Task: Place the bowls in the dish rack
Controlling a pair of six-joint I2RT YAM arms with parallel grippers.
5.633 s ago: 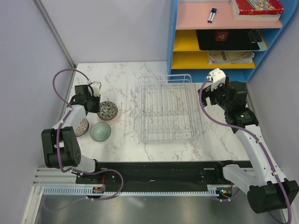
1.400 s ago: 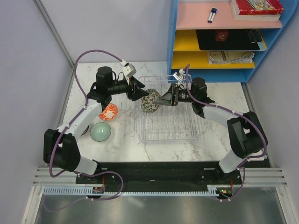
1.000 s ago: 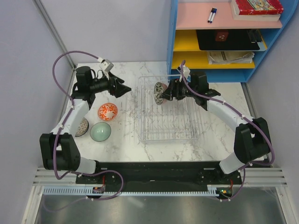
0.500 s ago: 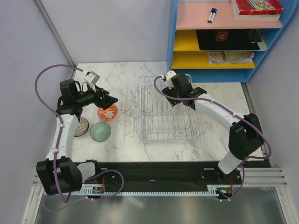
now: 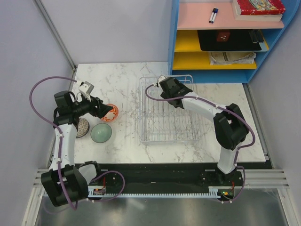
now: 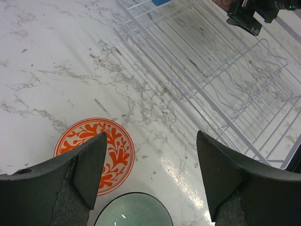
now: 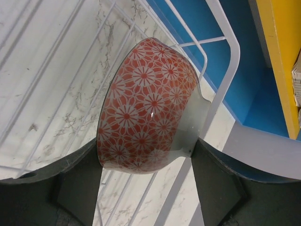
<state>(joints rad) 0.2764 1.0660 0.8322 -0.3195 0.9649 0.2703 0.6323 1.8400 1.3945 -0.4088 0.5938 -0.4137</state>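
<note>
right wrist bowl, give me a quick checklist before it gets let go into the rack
1. Red floral bowl gripped between the right jaws: ok, both sides touch it.
2. Bowl over the far end of the dish rack: ok.
3. Bowl turned on edge rather than flat: ok.
4. Bowl already resting on the wires: cannot tell.
5. Left jaws away from the rack: ok, they stand open above the orange bowl, not touching it.
</note>
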